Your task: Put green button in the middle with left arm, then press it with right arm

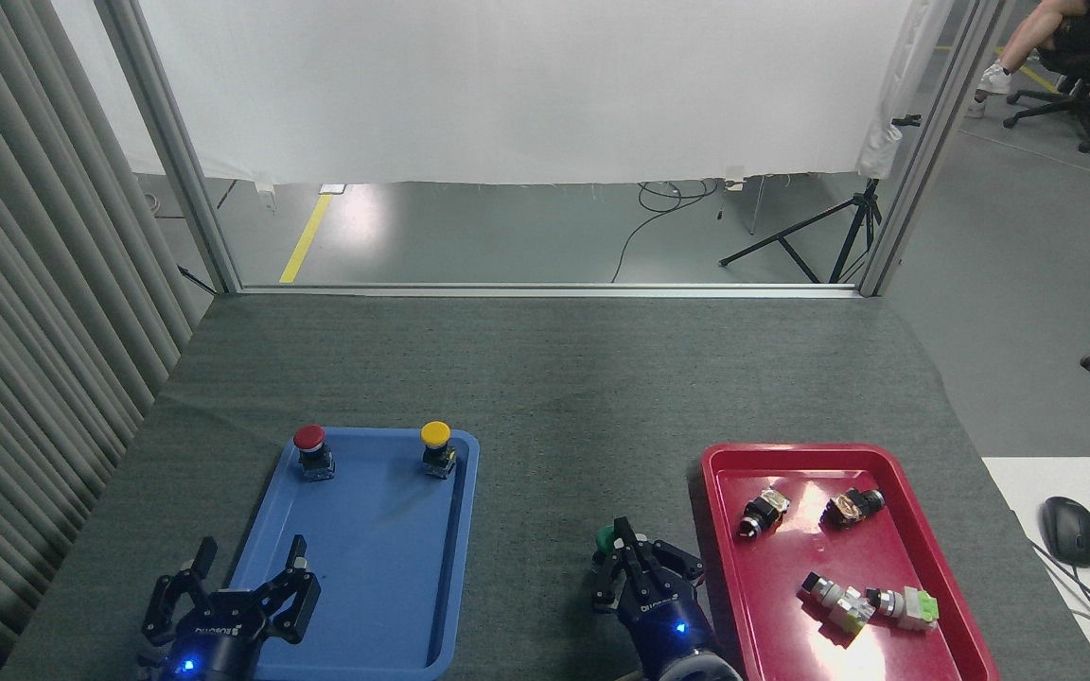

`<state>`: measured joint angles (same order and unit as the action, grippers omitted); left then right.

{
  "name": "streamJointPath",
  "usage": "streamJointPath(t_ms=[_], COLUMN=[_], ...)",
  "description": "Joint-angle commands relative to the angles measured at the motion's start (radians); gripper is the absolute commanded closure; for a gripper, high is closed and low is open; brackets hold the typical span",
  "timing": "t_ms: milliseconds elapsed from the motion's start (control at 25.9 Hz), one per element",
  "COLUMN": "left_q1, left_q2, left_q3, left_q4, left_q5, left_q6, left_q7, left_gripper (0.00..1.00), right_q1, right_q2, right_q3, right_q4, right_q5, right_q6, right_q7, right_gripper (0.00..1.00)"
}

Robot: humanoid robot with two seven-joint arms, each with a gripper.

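While closed, right end effector covers green button.

The far half of the grey mat lies open beyond the blue tray. Right of that tray runs a bare strip, blocked near its front by the right gripper over the green button (mostly hidden). The red tray walls the strip's right side. The left gripper, fingers spread, overlaps the blue tray's near-left corner.
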<state>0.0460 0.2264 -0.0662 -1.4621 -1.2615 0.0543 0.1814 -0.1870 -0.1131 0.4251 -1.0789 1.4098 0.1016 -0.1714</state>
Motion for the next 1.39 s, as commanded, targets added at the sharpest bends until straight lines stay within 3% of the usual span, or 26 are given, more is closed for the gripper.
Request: streamJointPath(t_ms=[0,155,232,309,425,464,502,618,811,1352], left_q1=[-0.003,-0.006,-0.006,-0.006,-0.006,-0.006,-0.006,-0.006,-0.008,0.000], left_q2=[-0.001,-0.001,0.001,0.001,0.001,0.001,0.001,0.001,0.001,0.001], left_q3=[0.000,0.000,0.000,0.000,0.000,0.000,0.000,0.002,0.014,0.049], left_q4=[0.000,0.000,0.000,0.000,0.000,0.000,0.000,0.000,0.002,0.008], left_q5=[0.001,0.001,0.001,0.001,0.001,0.001,0.001,0.001,0.002,0.042], left_q6=[-0.001,-0.001,-0.001,-0.001,-0.001,-0.001,-0.001,-0.001,-0.001,-0.002], left_q7=[0.000,0.000,0.000,0.000,0.000,0.000,0.000,0.000,0.000,0.000], left_gripper=[0.01,0.01,0.01,0.01,0.01,0.01,0.01,0.01,0.01,0.01], right_q1=[0.000,-0.003,-0.003,0.008,0.043,0.060,0.073,0.124,0.199,0.267], right_q2=[0.001,-0.007,-0.010,-0.010,-0.028,-0.039,-0.056,-0.109,-0.126,-0.152], right_q3=[0.009,0.004,-0.005,-0.049,-0.160,-0.197,-0.232,-0.327,-0.431,-0.450], right_q4=[-0.007,-0.095,-0.147,-0.187,-0.237,-0.250,-0.262,-0.286,-0.328,-0.395], right_q5=[-0.003,-0.005,-0.005,-0.003,-0.003,-0.003,-0.003,-0.003,-0.008,-0.008], right_q6=[0.004,0.010,0.009,0.003,-0.036,-0.054,-0.076,-0.119,-0.111,-0.117], right_q7=[0.040,0.040,0.040,0.040,0.040,0.038,0.033,0.007,0.010,0.007], right_gripper=[1.00,0.99,0.94,0.70,0.19,0.07,0.01,0.00,0.00,0.00])
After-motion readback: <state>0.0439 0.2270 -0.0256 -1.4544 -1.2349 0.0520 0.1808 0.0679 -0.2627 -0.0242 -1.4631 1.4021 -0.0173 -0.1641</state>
